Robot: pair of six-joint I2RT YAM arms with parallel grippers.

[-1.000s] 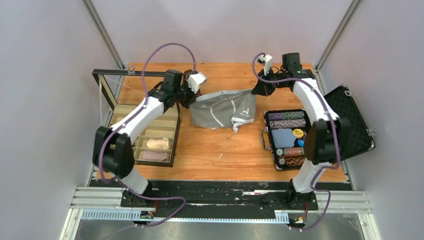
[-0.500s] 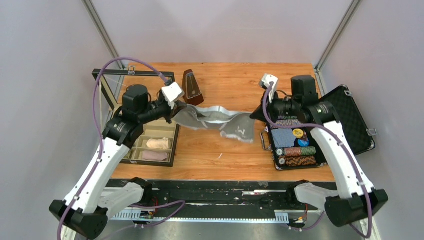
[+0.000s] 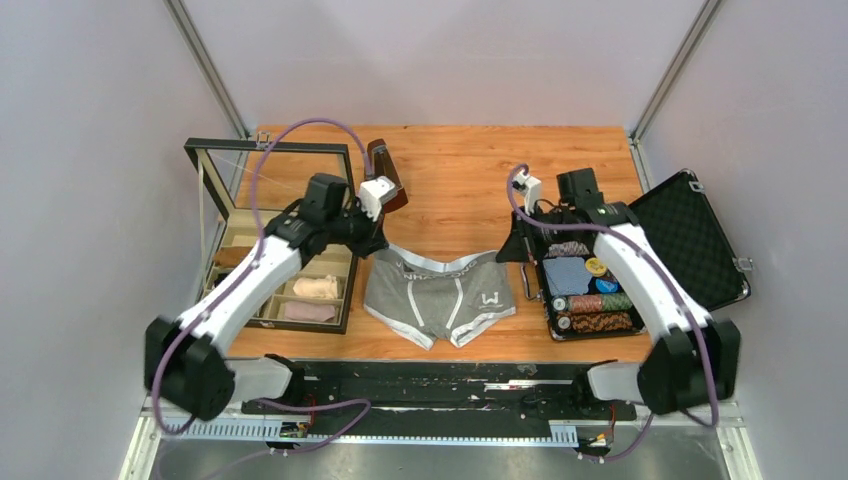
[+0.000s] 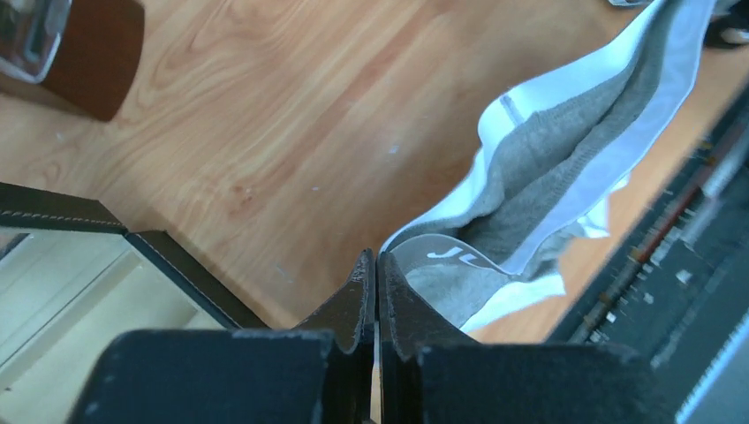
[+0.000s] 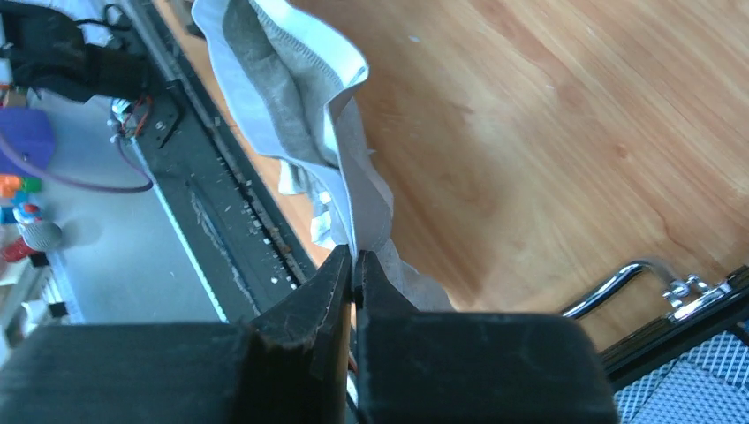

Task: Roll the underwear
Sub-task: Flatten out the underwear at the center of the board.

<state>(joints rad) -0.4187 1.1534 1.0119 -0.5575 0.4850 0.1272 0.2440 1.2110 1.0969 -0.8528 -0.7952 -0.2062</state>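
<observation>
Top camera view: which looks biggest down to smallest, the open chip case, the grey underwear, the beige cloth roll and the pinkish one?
Largest first:
1. open chip case
2. underwear
3. beige roll and pinkish roll, too alike to rank.

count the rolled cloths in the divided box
2: a beige roll in one compartment, a pinkish roll in the next, nearer the arms. The left arm covers part of the box; more may be hidden.

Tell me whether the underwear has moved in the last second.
Yes. The underwear has come toward the near table edge: earlier it was bunched over the middle of the table, now it lies spread alongside the chip case.
</observation>
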